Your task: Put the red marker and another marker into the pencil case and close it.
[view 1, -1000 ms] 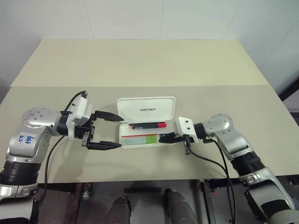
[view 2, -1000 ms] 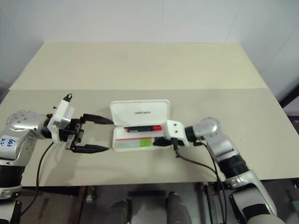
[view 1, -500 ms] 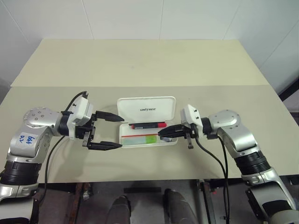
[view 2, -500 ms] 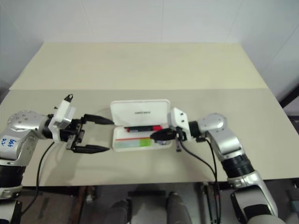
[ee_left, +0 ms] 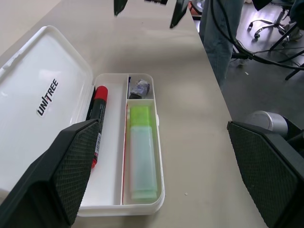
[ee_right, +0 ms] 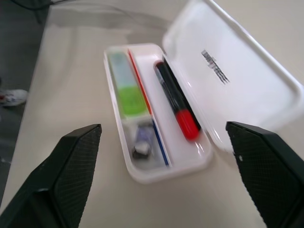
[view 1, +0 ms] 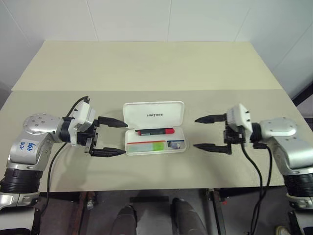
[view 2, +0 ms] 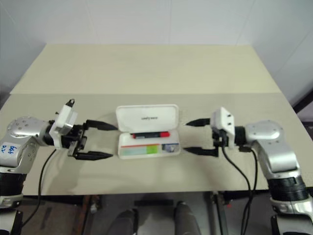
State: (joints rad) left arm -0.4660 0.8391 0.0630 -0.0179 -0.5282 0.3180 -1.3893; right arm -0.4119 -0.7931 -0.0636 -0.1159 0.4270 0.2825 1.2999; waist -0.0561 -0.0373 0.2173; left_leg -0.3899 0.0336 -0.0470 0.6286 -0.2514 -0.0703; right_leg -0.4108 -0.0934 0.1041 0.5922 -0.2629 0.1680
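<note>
At the left of the frame, the left gripper [view 1: 108, 136] waits with its fingers spread wide and nothing between them, just beside the left end of the pencil case [view 1: 155, 147]. The case lies in the middle of the frame with its lid [view 1: 153, 115] standing open. The red marker [view 1: 154, 131] lies in the back compartment, and the other marker [view 1: 145, 146], the green highlighter, lies in the front compartment. A small dark object [ee_left: 139, 88] sits in the little end pocket. At the right, the right gripper [view 1: 210, 132] is also wide open and empty, a little apart from the case.

I think only the closing is left. The light case may slide on the smooth table [view 1: 146, 68] if one gripper pushes the lid alone. The lid may also fail to latch if it is pressed at one end only.

The table is pale beige and bare, with a seam across it, and white walls [view 1: 127, 19] stand behind it.
</note>
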